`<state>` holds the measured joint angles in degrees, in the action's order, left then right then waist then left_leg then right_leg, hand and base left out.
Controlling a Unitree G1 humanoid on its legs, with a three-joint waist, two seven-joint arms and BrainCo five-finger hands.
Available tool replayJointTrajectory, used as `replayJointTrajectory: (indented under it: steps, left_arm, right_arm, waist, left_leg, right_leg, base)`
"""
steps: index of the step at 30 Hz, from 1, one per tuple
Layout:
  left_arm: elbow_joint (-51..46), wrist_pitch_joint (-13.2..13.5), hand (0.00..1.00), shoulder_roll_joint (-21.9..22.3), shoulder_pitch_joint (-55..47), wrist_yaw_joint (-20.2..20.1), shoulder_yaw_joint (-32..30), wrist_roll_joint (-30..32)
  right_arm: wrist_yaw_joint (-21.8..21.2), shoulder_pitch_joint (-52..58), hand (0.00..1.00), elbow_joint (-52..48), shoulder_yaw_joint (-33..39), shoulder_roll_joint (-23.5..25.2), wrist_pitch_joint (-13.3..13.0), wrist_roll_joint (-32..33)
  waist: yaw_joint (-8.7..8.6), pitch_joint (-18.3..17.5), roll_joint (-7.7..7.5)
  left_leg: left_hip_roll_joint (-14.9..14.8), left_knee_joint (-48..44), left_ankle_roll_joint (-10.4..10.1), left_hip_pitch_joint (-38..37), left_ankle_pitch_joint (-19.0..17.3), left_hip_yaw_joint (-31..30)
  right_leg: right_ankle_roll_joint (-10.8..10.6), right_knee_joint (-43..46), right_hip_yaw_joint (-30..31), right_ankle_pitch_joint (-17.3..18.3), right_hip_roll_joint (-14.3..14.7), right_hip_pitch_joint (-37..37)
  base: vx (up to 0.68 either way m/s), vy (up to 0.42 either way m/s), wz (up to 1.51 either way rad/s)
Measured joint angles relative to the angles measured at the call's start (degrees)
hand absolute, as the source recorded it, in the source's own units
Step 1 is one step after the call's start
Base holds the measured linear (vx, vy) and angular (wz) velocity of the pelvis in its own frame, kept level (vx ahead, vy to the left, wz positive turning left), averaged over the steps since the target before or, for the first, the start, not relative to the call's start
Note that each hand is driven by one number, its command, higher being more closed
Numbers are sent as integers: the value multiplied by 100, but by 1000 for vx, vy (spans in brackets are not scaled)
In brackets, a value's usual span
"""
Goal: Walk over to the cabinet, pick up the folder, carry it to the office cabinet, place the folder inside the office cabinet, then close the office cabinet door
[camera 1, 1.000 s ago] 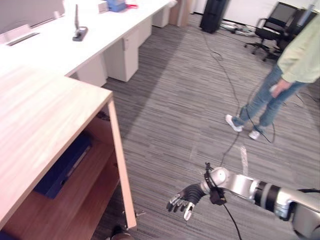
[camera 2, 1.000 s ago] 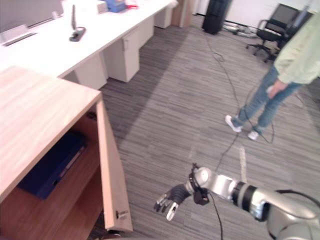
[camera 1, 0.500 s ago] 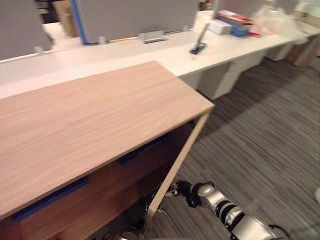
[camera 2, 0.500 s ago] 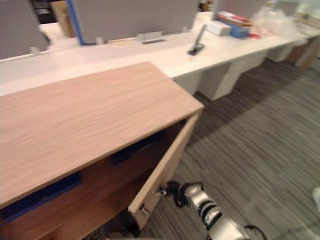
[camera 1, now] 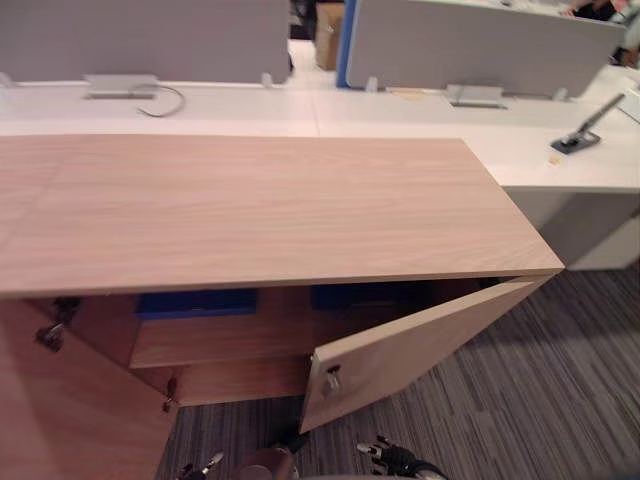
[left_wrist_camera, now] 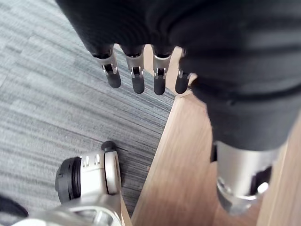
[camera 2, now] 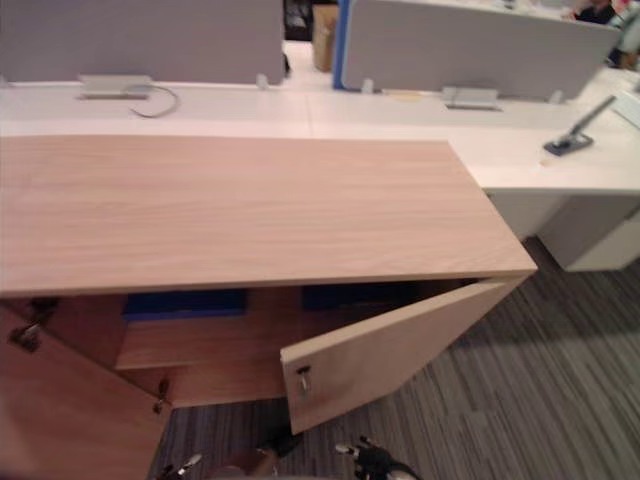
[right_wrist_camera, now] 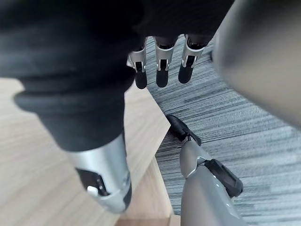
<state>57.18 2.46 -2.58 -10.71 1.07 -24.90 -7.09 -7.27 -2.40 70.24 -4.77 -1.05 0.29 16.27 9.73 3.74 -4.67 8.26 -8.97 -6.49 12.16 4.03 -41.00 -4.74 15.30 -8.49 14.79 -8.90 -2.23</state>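
1. Place step looks done. The blue folder lies flat on the shelf inside the office cabinet, with a second blue item to its left.
2. Left hand and right hand are both empty. Fingers are straight and slightly spread, hanging low over the carpet.
3. Still to do: the right door is half open and the left door is swung wide.

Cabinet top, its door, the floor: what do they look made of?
Cabinet top: light wood-grain board with a matte finish, likely laminate or veneer; long grain lines run along it.
Door: the same board, with a small shiny metal fitting near its edge.
Floor: grey carpet, judging by the striped woven texture.
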Motion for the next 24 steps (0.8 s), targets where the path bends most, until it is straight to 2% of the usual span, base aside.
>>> replayJointTrajectory:
  steps: [1,2,3,4,8,9,10,11,12,13,14,15,16,17,18,19,20,21,22,23,24]
  left_arm:
    - [-61,-1,0,59,-101,-1,-106,-25]
    - [-59,0,0,76,-175,-2,-116,-26]
    - [-39,-11,0,110,-267,-10,-193,-51]
    - [-7,-24,0,122,-335,-12,-287,-77]
    - [188,-50,0,133,-351,-33,-345,-242]
    - [189,-54,0,142,-330,-32,-344,-262]
    - [190,-57,0,147,-324,-32,-345,-267]
    - [190,-67,0,143,-312,-31,-365,-264]
    - [189,-68,0,127,-291,-30,-381,-263]
    - [184,-67,0,124,-182,-27,-436,-263]
    - [177,-66,0,126,-142,-26,-441,-264]
    - [181,-65,0,187,-141,-25,-421,-263]
    - [184,-64,0,221,-201,-24,-392,-259]
    - [182,-58,0,263,-173,-28,-246,-241]
    - [161,1,0,158,-89,-41,-83,-232]
    - [170,5,0,76,-53,-49,-53,-219]
    - [201,-9,0,35,7,-46,-101,-215]
    - [267,-29,0,97,-195,-34,-133,-209]
    - [361,-51,0,175,-302,-33,-125,-166]
    - [357,-57,0,144,-278,-38,-101,-147]
    - [334,-32,0,53,-202,-37,-9,-145]
  right_arm:
    - [1,44,0,-33,92,23,-5,-141]
    - [0,71,0,-36,160,30,-7,-202]
    - [7,103,0,-50,372,83,-19,-266]
    - [8,84,0,-41,554,92,-19,-314]
    - [17,91,0,-43,1037,171,-34,-411]
    - [20,85,0,-68,1171,182,-38,-487]
    - [22,87,0,-74,1261,192,-40,-561]
    - [24,80,0,-94,1442,232,-43,-713]
    - [32,77,0,-125,1496,249,-64,-767]
    - [36,74,0,-179,1502,264,-71,-882]
    - [35,50,0,-180,1547,236,-67,-921]
    - [48,-8,0,-138,1731,194,-49,-1068]
    - [50,-27,0,-124,1727,163,-48,-1086]
    - [54,-143,0,-95,1799,76,-49,-1106]
    - [57,-238,0,15,1926,125,-14,-1145]
    - [58,-227,0,55,1932,169,-15,-1190]
    - [59,-252,0,109,1993,199,-29,-1221]
    - [65,-247,0,128,2055,163,-28,-1290]
    - [80,-240,0,52,2125,136,-41,-1275]
    - [85,-220,0,-4,2164,135,-56,-1267]
    - [87,-214,0,27,2171,175,-53,-1265]
  waist:
    - [-15,-26,53]
    - [-22,-45,81]
    - [-67,-85,151]
    - [-59,-26,145]
    - [-84,12,194]
    - [-93,101,224]
    - [-96,113,240]
    - [-121,120,263]
    - [-164,126,263]
    - [-290,172,176]
    - [-286,234,234]
    - [-290,281,328]
    - [-301,261,409]
    - [-342,302,617]
    - [-342,344,518]
    - [-401,333,389]
    - [-369,411,365]
    - [-355,353,439]
    - [-440,283,614]
    - [-483,270,591]
    - [-531,297,440]
  left_leg:
    - [-138,-509,-26,170,-125,321]
    - [-263,-599,-67,155,-203,376]
    - [-526,-344,-230,114,-276,396]
    - [-672,-135,-356,81,-138,399]
    - [-878,74,-390,40,-5,443]
    - [-886,77,-372,-40,3,612]
    - [-923,72,-299,-20,-32,796]
    - [-1167,44,-13,74,-162,1636]
    - [-1309,15,92,133,-237,2122]
    - [-1494,-494,255,424,-417,2978]
    - [-1597,-994,299,586,-522,3423]
    - [-1749,-1982,366,659,-679,4064]
    - [-1788,-2153,372,630,-857,4241]
    - [-1816,-1987,355,664,-945,4394]
    - [-1580,-1548,337,682,-680,4282]
    - [-1406,-1368,294,662,-613,4271]
    - [-1528,-2284,494,803,-1077,4593]
    - [-1792,-3118,452,682,-1578,5004]
    - [-1817,-2799,429,478,-1847,5239]
    - [-1711,-2574,475,444,-1864,5273]
    - [-1455,-2086,667,357,-1681,5202]
  right_leg:
    - [74,-101,-172,-44,138,-28]
    - [88,-171,-223,-65,248,-50]
    - [147,-305,-278,-159,437,-68]
    - [188,-444,-280,-273,534,-73]
    - [199,-740,-237,-520,698,-153]
    - [196,-733,-238,-527,699,-313]
    - [197,-722,-242,-527,695,-344]
    - [209,-729,-304,-535,692,-388]
    - [230,-771,-386,-551,671,-381]
    - [234,-816,-584,-578,586,-418]
    - [233,-790,-641,-578,544,-428]
    - [185,-777,-671,-574,466,-471]
    - [138,-749,-673,-557,470,-469]
    - [73,-614,-705,-480,533,-396]
    - [195,-761,-661,-482,504,-292]
    - [245,-923,-681,-548,410,-289]
    - [38,-924,-847,-673,274,-325]
    - [32,-864,-850,-676,284,-414]
    - [-12,-870,-1027,-656,360,-509]
    - [-22,-869,-1165,-641,320,-482]
    - [-23,-877,-1362,-632,155,-418]
  base:
    - [-89,-245,75]
    - [-23,-232,62]
    - [-1,-206,29]
    - [-6,-188,14]
    - [-26,-112,-11]
    - [-42,-65,-7]
    - [-88,-64,-2]
    - [-98,-41,13]
    - [-99,-51,52]
    - [-34,-34,59]
    - [37,70,51]
    - [79,124,15]
    - [87,158,32]
    - [5,112,65]
    - [-17,91,90]
    - [-15,87,79]
    - [67,162,35]
    - [125,214,36]
    - [110,195,50]
    - [72,92,106]
    - [13,31,129]
